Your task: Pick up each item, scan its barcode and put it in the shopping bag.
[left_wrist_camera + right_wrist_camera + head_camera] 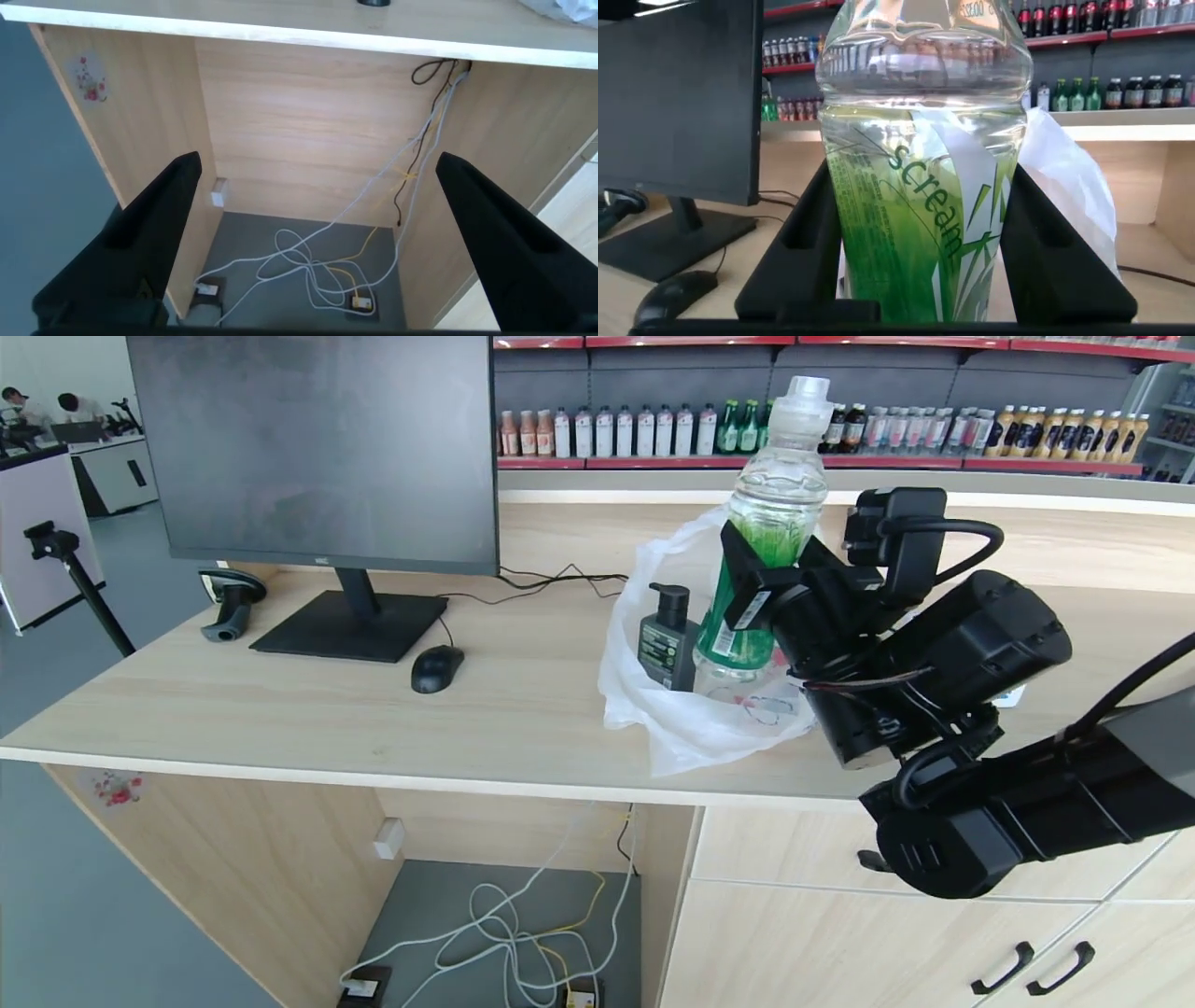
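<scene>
The clear bottle (780, 495) wears a green grass-patterned label (736, 627) (white cap (801, 399)); the shopping bag (621, 663) is white.

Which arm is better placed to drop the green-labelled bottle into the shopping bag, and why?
Right. The right gripper has its fingers shut on the bottle, held upright at the shopping bag. The left gripper hangs open below the counter.

The right gripper (775, 555) covers part of the bottle's (780, 476) lower half, and its far finger is hidden behind the bottle. In the right wrist view the bottle's cap and base are cut off. The bag (644, 681) hides the pump bottle's (667, 635) foot. The monitor's (317, 448) top is cut off. The shelf bottles (653, 429) are too small to tell apart.
</scene>
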